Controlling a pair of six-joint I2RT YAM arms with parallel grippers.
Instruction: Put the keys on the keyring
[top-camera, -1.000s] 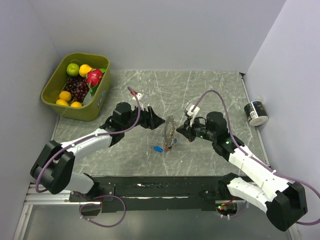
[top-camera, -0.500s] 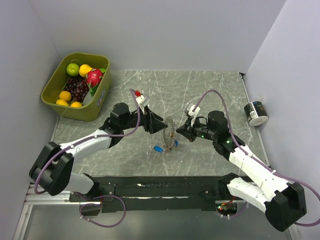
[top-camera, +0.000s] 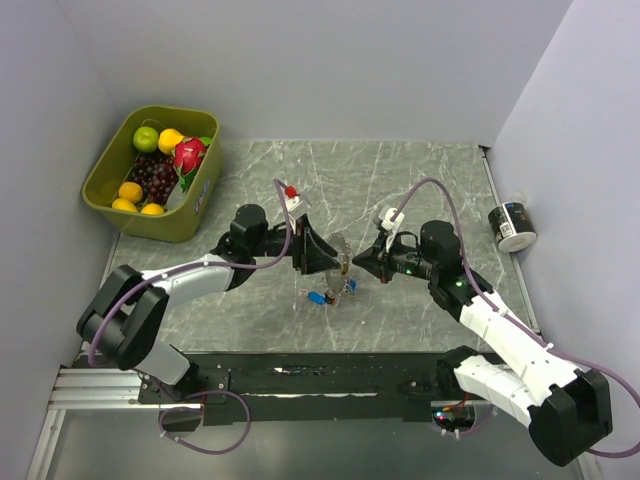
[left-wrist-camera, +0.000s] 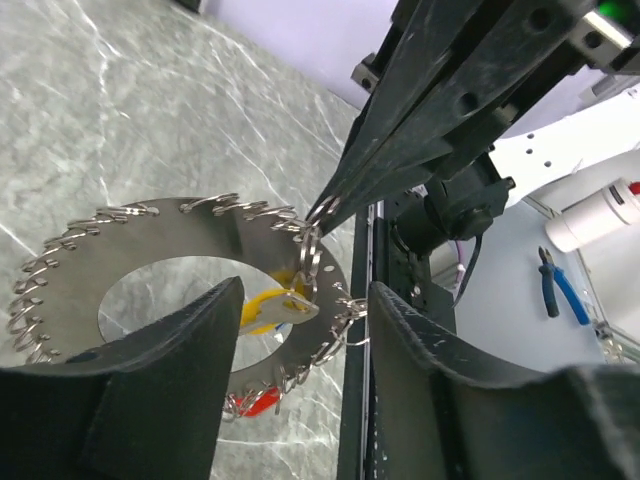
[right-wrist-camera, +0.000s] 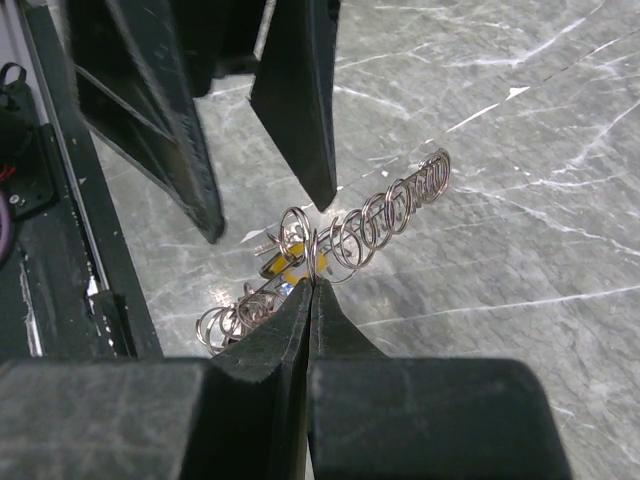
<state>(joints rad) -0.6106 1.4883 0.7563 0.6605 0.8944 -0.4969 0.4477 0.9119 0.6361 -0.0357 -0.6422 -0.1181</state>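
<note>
My right gripper (right-wrist-camera: 312, 285) is pressed together at the very tips, pinching one small wire loop on the rim of the thin silvery metal keyring (left-wrist-camera: 200, 235), a flat ring edged all round with such loops. The keyring stands on edge straight ahead of those tips, above the grey marbled worktop (top-camera: 400, 190); I cannot tell whether its lower rim rests there. My left gripper (left-wrist-camera: 305, 295) is spread, one finger on either side of the rim just below the pinched loop, and I see neither finger touching metal. Between those fingers lies the tiny yellow-headed key (left-wrist-camera: 265, 308), against the keyring's face; a red-headed key (left-wrist-camera: 255, 402) sits lower, under my left finger, and a blue-headed key (top-camera: 316, 297) lies on the worktop just below the left gripper. I judge the keyring light and stiff, but smooth and thin, so held by one loop it will likely swing or twist if nudged. The keys look almost weightless and slippery on their metal blades. The plastic head is the place to take one, flat between the pads, leaving the hole free. The loops seem springy and easily bent, so a gentle squeeze should do.
</note>
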